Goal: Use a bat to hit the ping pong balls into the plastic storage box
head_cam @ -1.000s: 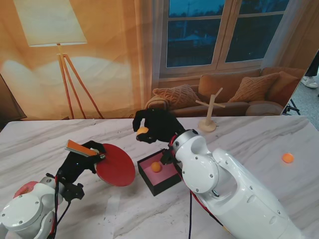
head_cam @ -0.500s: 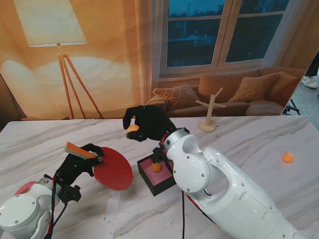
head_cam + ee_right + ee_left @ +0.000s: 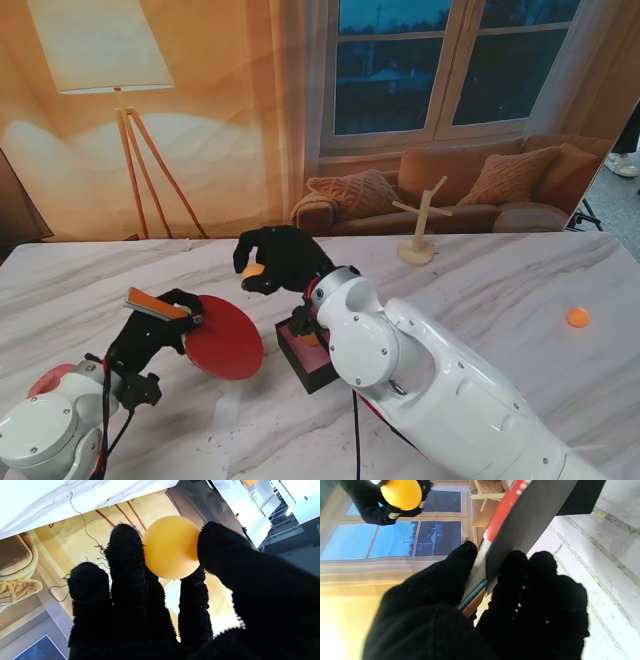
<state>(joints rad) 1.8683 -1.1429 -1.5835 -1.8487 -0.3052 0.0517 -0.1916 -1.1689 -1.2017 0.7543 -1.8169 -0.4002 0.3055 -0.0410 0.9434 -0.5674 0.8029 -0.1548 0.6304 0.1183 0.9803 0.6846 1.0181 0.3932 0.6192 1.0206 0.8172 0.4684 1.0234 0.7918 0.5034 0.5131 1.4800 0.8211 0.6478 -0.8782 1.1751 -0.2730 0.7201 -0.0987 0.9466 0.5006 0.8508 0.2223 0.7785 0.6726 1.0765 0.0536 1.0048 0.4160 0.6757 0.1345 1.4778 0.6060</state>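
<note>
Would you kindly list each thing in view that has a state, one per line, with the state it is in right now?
Left hand: shut on the bat.
Bat: held off the table, red face tilted toward the box.
Right hand: shut on a ball.
Held ball: pinched between fingertips, in the air.
Storage box: open-topped, mostly hidden by the right arm.
Loose ball: resting on the table, far right.
</note>
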